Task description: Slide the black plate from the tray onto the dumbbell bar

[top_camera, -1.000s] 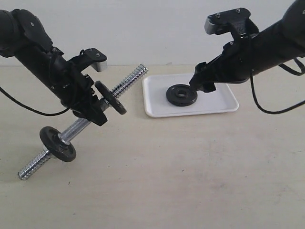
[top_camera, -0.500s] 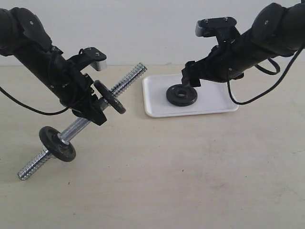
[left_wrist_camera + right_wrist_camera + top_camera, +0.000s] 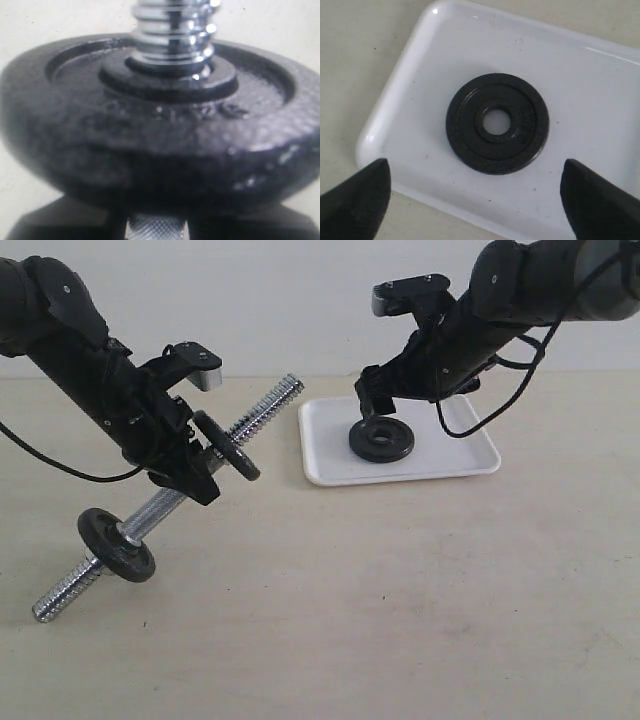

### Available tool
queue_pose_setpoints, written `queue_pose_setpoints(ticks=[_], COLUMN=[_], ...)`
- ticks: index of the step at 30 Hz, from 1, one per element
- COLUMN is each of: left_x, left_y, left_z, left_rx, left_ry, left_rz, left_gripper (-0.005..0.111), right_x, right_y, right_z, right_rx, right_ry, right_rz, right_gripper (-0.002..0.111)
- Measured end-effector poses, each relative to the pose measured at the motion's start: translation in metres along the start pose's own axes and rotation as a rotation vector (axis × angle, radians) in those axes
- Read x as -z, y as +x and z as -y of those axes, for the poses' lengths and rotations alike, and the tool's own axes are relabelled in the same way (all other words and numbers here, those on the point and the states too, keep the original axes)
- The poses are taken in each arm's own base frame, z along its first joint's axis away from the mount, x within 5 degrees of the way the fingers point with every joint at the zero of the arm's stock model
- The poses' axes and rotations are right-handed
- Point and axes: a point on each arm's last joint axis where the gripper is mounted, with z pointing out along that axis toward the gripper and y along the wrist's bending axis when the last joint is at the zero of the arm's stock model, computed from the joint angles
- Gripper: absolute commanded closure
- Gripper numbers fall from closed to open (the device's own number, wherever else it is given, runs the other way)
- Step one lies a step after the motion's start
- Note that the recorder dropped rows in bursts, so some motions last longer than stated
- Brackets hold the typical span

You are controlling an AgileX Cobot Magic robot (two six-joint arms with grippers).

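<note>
Soft, even light overall, only faint shadows on the worktop [image 3: 400, 600]. Left wrist view: mounted disc [image 3: 150, 150] badly blurred, glints flashing off the dumbbell bar [image 3: 172, 35]. Mild glare at the tray [image 3: 436, 11] corner.

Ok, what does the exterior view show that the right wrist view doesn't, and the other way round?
Only the exterior view: the left gripper clamped on the tilted dumbbell bar, which carries two discs, one above the grip and one below. Only the right wrist view: white tray showing through the centre hole of the black plate, and the fingers spread wider than the plate. Both: that plate lying flat in the tray, with the open right gripper above it.
</note>
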Motion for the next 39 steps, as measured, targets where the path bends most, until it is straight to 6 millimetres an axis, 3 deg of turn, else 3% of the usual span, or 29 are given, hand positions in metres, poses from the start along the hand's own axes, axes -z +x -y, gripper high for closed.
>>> queue_pose_setpoints(ticks=[9, 21, 30, 39], left_x=[0.0, 0.0, 0.0, 0.0], left_y=[0.0, 0.0, 0.0, 0.0], left_z=[0.0, 0.0, 0.0, -0.001], left_rx=[0.0, 0.012, 0.017, 0.015], left_ry=[0.0, -0.002, -0.004, -0.007], left_rz=[0.0, -0.003, -0.003, -0.003], left_gripper=[0.102, 0.102, 0.102, 0.102], right_x=[-0.001, -0.04, -0.045, -0.068], right_y=[-0.024, -0.017, -0.029, -0.016], right_z=[0.012, 0.018, 0.017, 0.018], right_rx=[0.07, 0.031, -0.014, -0.027], right_ry=[0.106, 0.104, 0.085, 0.079], right_rz=[-0.065, -0.212, -0.174, -0.214], right_gripper=[0.026, 0.026, 0.026, 0.026])
